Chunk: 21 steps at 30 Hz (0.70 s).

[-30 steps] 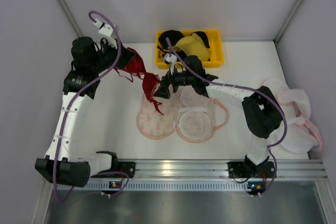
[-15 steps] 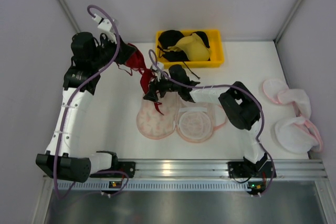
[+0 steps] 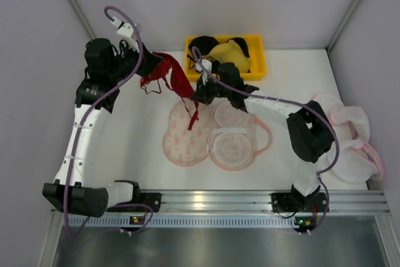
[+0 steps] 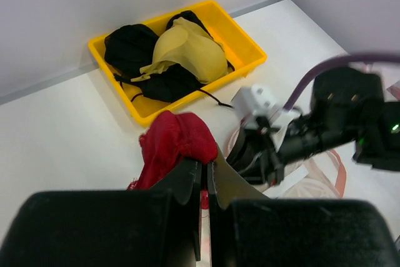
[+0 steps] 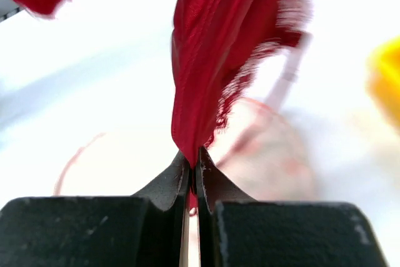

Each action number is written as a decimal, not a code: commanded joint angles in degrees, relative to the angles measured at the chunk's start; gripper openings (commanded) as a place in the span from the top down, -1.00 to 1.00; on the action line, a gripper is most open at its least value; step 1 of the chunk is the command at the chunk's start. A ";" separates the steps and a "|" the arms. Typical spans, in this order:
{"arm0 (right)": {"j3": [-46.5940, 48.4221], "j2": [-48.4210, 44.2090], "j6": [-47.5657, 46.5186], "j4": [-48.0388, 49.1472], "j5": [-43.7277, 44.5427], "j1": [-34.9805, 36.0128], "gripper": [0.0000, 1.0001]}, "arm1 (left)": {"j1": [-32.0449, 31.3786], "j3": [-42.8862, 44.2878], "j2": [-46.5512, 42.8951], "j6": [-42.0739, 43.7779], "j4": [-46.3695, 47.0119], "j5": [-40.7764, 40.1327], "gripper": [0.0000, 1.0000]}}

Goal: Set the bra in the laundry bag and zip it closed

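Note:
The red lacy bra point(image 3: 175, 80) hangs stretched between both grippers above the table, a thin strap dangling over the bag. My left gripper point(image 3: 152, 67) is shut on its left end; in the left wrist view the red fabric point(image 4: 172, 147) bunches at the tips of that gripper point(image 4: 205, 164). My right gripper point(image 3: 195, 96) is shut on the bra's right end, and the cloth point(image 5: 212, 60) rises from the pinched tips of this gripper point(image 5: 194, 154). The laundry bag point(image 3: 215, 139), cream-pink and two-lobed, lies open flat on the table just below the bra.
A yellow bin point(image 3: 255, 67) with black bras and a yellow one stands at the back, right behind my right gripper. Plain white pink-edged bags point(image 3: 351, 148) lie at the table's right edge beside the right arm's elbow.
My right gripper has shut on the bra's hanging end. The bra now spans between both grippers. The left arm has barely moved.

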 commanded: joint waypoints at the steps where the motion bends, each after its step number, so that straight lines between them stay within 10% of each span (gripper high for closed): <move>1: 3.44 -10.50 -8.08 -9.69 0.95 -5.54 1.00 | -0.11 0.81 0.41 1.26 2.28 4.27 1.00; 21: -4.90 -46.28 -32.44 -52.77 14.13 -14.26 1.00 | -10.13 7.40 27.20 19.02 14.30 12.80 0.99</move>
